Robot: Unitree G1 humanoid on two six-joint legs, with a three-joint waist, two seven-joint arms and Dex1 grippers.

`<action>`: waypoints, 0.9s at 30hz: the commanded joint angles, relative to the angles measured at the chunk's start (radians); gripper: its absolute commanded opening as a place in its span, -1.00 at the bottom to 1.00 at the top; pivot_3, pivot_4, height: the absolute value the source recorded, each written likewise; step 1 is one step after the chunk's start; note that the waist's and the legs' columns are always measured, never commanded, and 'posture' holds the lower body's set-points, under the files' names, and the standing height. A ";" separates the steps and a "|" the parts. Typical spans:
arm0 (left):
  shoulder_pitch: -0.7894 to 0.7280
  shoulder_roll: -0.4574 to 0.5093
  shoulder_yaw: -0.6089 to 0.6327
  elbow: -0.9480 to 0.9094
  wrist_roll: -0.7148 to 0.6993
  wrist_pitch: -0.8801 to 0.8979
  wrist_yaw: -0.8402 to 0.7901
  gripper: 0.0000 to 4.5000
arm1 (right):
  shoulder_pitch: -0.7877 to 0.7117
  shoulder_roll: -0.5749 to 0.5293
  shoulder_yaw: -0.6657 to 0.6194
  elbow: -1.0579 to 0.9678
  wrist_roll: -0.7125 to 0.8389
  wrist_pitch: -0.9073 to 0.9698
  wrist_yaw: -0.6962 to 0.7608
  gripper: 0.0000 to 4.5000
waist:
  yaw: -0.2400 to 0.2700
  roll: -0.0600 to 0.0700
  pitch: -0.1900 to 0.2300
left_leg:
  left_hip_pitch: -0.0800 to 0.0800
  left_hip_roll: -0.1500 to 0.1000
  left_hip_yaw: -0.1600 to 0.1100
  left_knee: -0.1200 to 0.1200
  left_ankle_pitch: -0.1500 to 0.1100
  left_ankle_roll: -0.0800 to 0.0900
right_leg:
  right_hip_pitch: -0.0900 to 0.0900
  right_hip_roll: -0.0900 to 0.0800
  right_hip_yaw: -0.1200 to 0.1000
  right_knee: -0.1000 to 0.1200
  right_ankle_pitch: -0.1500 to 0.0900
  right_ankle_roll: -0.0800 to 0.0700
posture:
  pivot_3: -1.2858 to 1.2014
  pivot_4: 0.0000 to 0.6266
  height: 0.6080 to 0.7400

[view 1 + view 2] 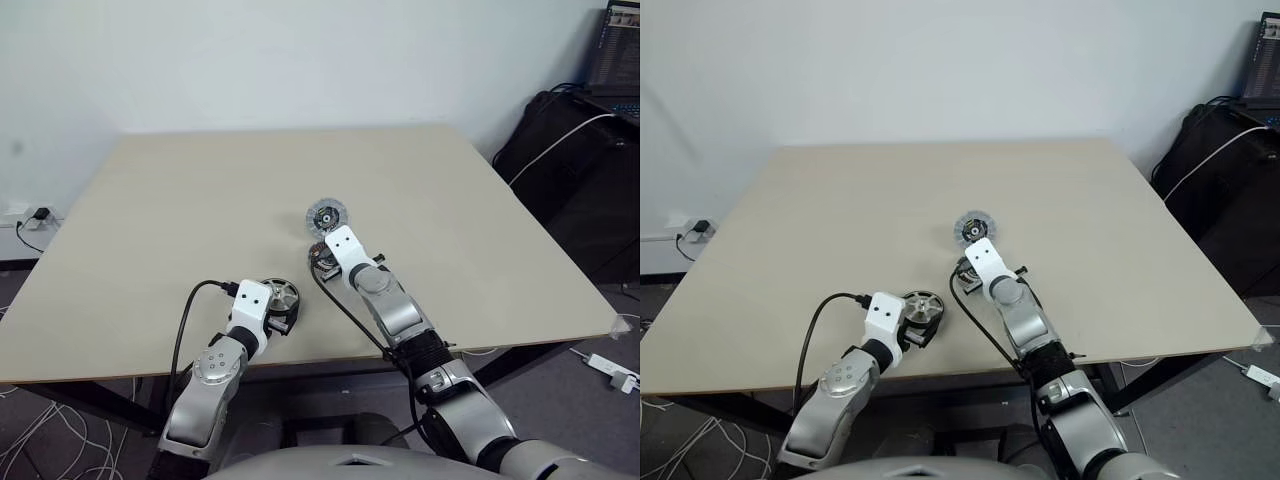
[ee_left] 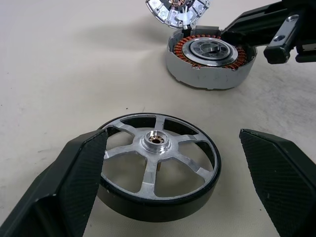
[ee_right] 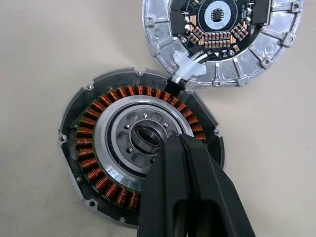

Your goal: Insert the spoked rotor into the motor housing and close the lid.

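Observation:
The spoked rotor [image 2: 158,168], a silvery wheel in a dark rim, lies flat near the table's front edge. My left gripper [image 2: 173,140] is open, with one black finger on each side of the rotor and neither touching it. The motor housing [image 3: 123,148], with copper windings around a silver centre, sits farther in, face up. My right gripper [image 3: 175,140] is shut, its tips over the housing's centre beside the bearing hole. The lid [image 3: 222,39] lies just beyond the housing, inner face up, joined to it by a white connector [image 3: 187,69].
The beige table [image 1: 200,180] stretches wide around the parts, with its front edge just in front of the rotor [image 1: 280,297]. A black bag [image 1: 570,150] and a white cable stand off the table's right side. A wall socket [image 1: 38,215] is at the left.

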 commanded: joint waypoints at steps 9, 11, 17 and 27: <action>-0.005 -0.005 -0.014 -0.045 -0.002 -0.007 0.000 1.00 | -0.056 0.012 0.027 0.058 -0.012 -0.076 0.033 -0.99 | -0.001 0.000 0.000 | 0.000 0.000 0.000 0.000 0.000 0.000 | 0.000 0.000 0.000 0.000 0.000 0.000 | 0.03 -1.00 1.00; -0.004 -0.005 -0.016 -0.045 -0.002 -0.007 0.000 1.00 | -0.057 0.013 0.028 0.060 -0.013 -0.080 0.035 -0.99 | -0.001 0.000 0.000 | 0.000 0.000 0.000 0.000 0.000 0.000 | 0.000 0.000 0.000 0.000 0.000 0.000 | 0.03 -1.00 1.00; -0.004 -0.005 -0.020 -0.043 -0.003 -0.006 -0.001 1.00 | -0.048 0.013 0.030 0.052 -0.014 -0.082 0.043 -0.99 | -0.001 0.000 0.000 | 0.000 0.000 0.000 0.000 0.000 0.000 | 0.000 0.000 0.000 0.000 0.000 0.000 | 0.03 -1.00 1.00; -0.006 -0.005 -0.025 -0.042 -0.005 -0.004 -0.004 1.00 | -0.044 0.012 0.017 0.049 -0.017 -0.093 0.014 -0.99 | -0.001 0.000 0.000 | 0.000 0.000 0.000 0.000 0.000 0.000 | 0.000 0.000 0.000 0.000 0.000 0.000 | 0.03 -1.00 1.00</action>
